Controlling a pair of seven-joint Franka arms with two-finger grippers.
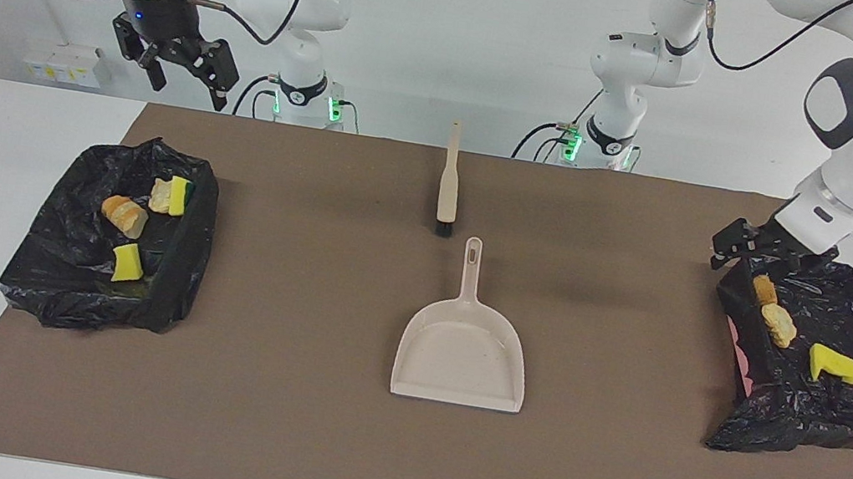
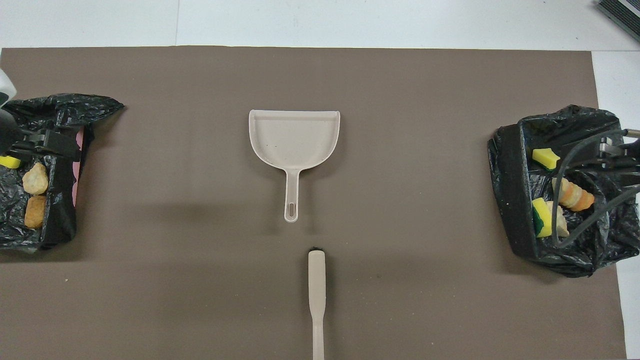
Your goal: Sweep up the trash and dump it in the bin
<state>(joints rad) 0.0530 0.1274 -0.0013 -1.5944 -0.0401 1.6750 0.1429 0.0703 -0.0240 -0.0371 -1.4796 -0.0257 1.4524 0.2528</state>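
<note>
The trash lies in two black-bagged bins. The bin (image 1: 49, 276) at the right arm's end holds bread lumps (image 1: 124, 215) and yellow sponge pieces (image 1: 127, 262). The bin (image 1: 831, 418) at the left arm's end holds bread lumps (image 1: 779, 324) and a yellow sponge (image 1: 832, 364). My left gripper (image 1: 732, 250) hangs open and empty over that bin's edge nearest the dustpan, also visible as the left gripper (image 2: 47, 145) in the overhead view. My right gripper (image 1: 191, 86) waits open and empty, raised high above the bin at the right arm's end.
The beige dustpan (image 1: 461, 346) lies mid-mat with its handle toward the robots, and the beige brush (image 1: 448, 184) lies just nearer to the robots. Both rest on the brown mat (image 1: 281, 421). The right arm's cables (image 2: 575, 210) hang over its bin.
</note>
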